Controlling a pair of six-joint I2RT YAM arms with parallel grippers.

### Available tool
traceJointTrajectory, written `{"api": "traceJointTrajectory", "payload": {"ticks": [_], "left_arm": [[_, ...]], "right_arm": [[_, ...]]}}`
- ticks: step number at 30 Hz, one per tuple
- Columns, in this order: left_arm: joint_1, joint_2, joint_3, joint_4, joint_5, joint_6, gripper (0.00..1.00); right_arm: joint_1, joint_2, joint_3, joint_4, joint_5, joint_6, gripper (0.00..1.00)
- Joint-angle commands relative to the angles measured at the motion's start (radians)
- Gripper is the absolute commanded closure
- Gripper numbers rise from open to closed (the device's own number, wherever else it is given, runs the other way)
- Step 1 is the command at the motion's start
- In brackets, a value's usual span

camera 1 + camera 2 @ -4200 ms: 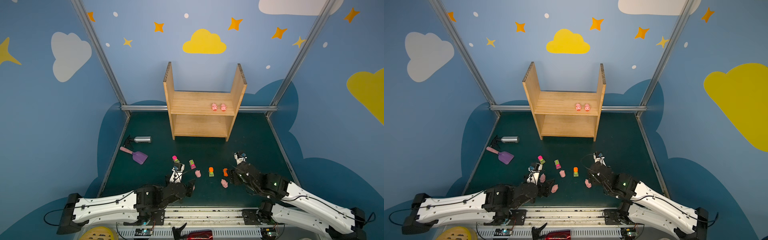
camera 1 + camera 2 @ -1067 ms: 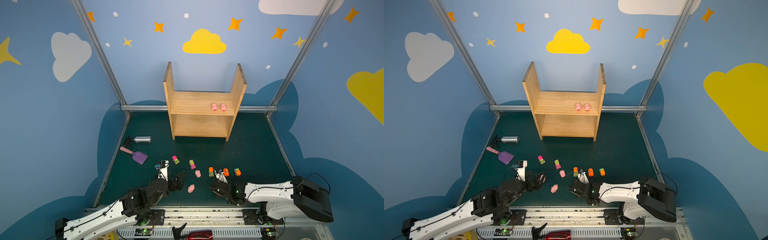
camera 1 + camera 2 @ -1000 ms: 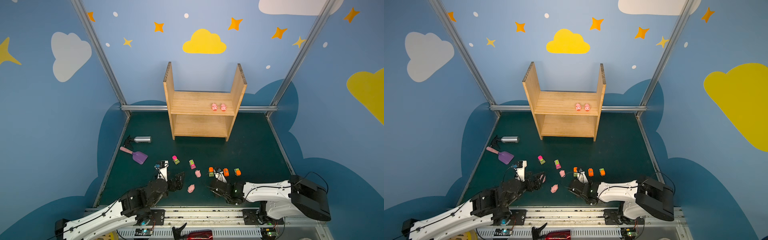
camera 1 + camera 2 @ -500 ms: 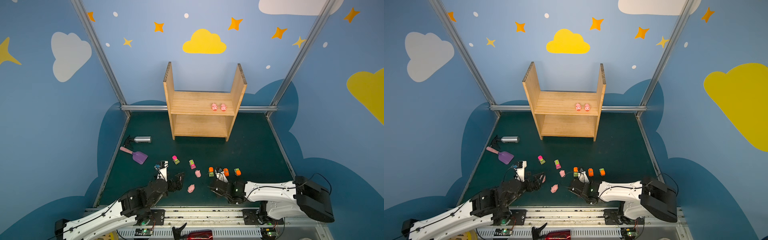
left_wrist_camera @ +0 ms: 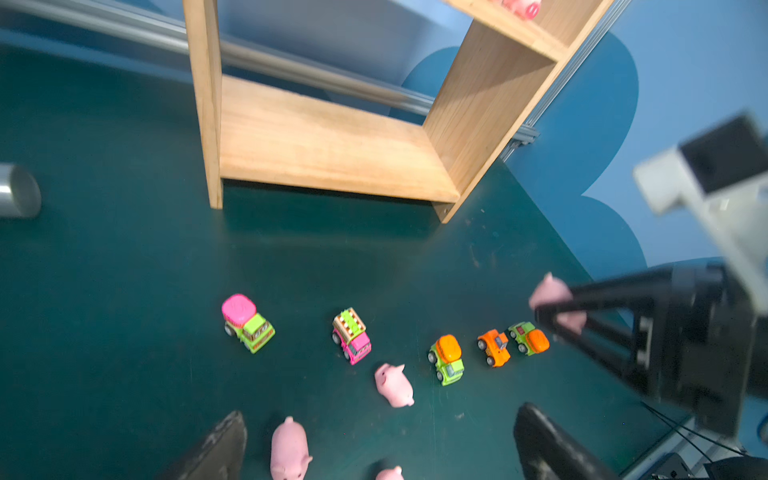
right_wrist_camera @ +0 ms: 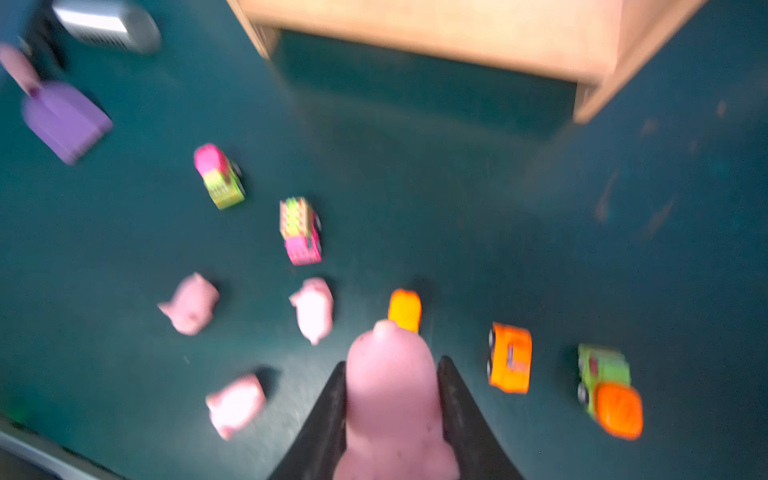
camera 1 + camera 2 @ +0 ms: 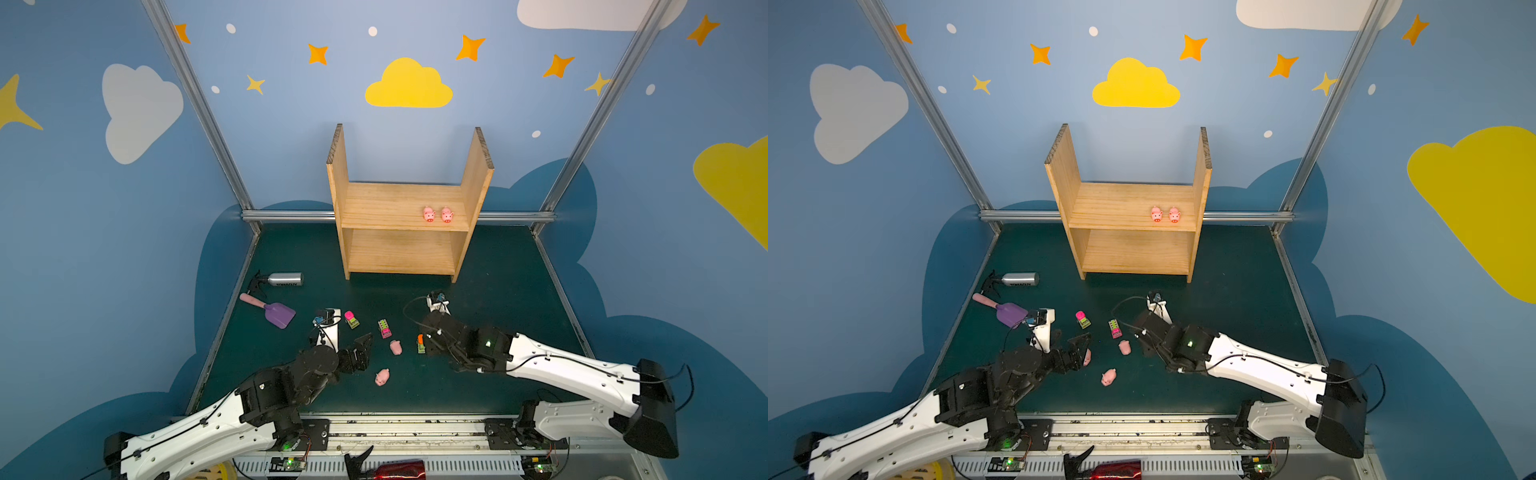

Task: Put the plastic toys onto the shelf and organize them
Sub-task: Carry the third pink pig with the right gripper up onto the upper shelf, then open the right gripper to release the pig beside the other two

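My right gripper is shut on a pink pig and holds it off the green floor; the left wrist view shows that pig in the air above the cars. My left gripper is open and well above the floor, with one loose pig below its fingers and two more pigs close by. Several small cars stand in a loose row on the floor. In both top views the wooden shelf at the back carries two pigs on the right of its upper board.
A silver bottle and a purple scoop lie on the floor at the left, near the side wall. A metal rail runs behind the shelf. The shelf's lower board is bare.
My right gripper has closed on a pig near the front edge and lifted it, moving back toward the cars. The left arm has moved up, back and to the left.
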Motion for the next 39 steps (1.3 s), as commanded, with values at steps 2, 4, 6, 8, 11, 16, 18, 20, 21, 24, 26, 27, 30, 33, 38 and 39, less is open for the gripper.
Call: {"api": "traceJointTrajectory", "payload": {"ticks": [2, 4, 6, 8, 11, 16, 18, 20, 21, 24, 26, 27, 30, 33, 38, 39], "left_arm": [[0.041, 0.024, 0.071, -0.003, -0.010, 0.117, 0.00], [0.063, 0.033, 0.095, -0.007, 0.002, 0.141, 0.00], [0.086, 0.040, 0.110, -0.008, 0.013, 0.159, 0.00], [0.109, 0.043, 0.118, -0.005, 0.028, 0.175, 0.00], [0.137, 0.045, 0.117, 0.001, 0.038, 0.184, 0.00], [0.182, 0.050, 0.113, 0.017, 0.060, 0.184, 0.00], [0.197, 0.052, 0.114, 0.020, 0.066, 0.181, 0.00], [0.210, 0.052, 0.113, 0.025, 0.071, 0.179, 0.00], [0.214, 0.051, 0.113, 0.027, 0.072, 0.177, 0.00], [0.229, 0.051, 0.111, 0.027, 0.074, 0.179, 0.00], [0.239, 0.052, 0.110, 0.022, 0.075, 0.178, 0.00], [0.243, 0.053, 0.110, 0.019, 0.075, 0.175, 0.00], [0.252, 0.050, 0.104, 0.026, 0.077, 0.171, 0.00], [0.264, 0.053, 0.103, 0.032, 0.084, 0.171, 0.00], [0.283, 0.061, 0.103, 0.034, 0.102, 0.169, 0.00], [0.285, 0.061, 0.103, 0.032, 0.103, 0.169, 0.00]], "right_arm": [[-0.095, 0.115, 0.218, -0.064, -0.029, -0.164, 0.68], [-0.133, 0.177, 0.324, -0.074, -0.044, -0.208, 0.68], [-0.169, 0.245, 0.445, -0.092, -0.057, -0.253, 0.68], [-0.201, 0.321, 0.572, -0.117, -0.065, -0.300, 0.68], [-0.248, 0.425, 0.744, -0.143, -0.087, -0.356, 0.68], [-0.328, 0.590, 1.003, -0.196, -0.126, -0.409, 0.70], [-0.352, 0.651, 1.103, -0.214, -0.141, -0.425, 0.70], [-0.373, 0.725, 1.221, -0.243, -0.160, -0.439, 0.70], [-0.381, 0.753, 1.272, -0.256, -0.168, -0.443, 0.70], [-0.404, 0.846, 1.409, -0.297, -0.192, -0.443, 0.69], [-0.415, 0.878, 1.452, -0.306, -0.198, -0.444, 0.69], [-0.419, 0.885, 1.458, -0.302, -0.200, -0.445, 0.69], [-0.432, 0.899, 1.456, -0.297, -0.210, -0.441, 0.68], [-0.437, 0.901, 1.456, -0.297, -0.209, -0.440, 0.68], [-0.440, 0.906, 1.456, -0.290, -0.209, -0.443, 0.65], [-0.442, 0.907, 1.456, -0.287, -0.208, -0.443, 0.64]]}}
